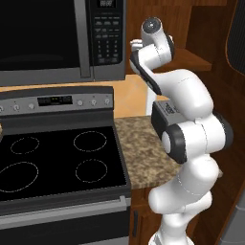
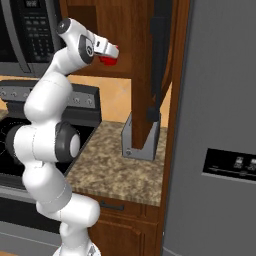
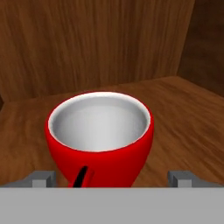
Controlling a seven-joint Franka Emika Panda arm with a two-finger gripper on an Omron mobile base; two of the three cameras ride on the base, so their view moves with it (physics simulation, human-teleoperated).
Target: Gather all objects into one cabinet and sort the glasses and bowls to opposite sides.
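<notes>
One red mug (image 3: 100,135) sits centre frame between the spread end effector (image 3: 111,178) fingers; the right base view shows just its red edge (image 2: 106,60).

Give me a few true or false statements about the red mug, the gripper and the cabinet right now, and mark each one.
1. The red mug stands upright on the wooden cabinet floor. True.
2. The mug is full of dark liquid. False: its pale inside is empty.
3. The gripper is open, with a finger showing on either side of the mug. True.
4. The mug has been lifted clear of the wood. False: it rests on the cabinet floor.
5. The arm reaches down over the stove. False: it reaches up beside the microwave, into the cabinet.
</notes>
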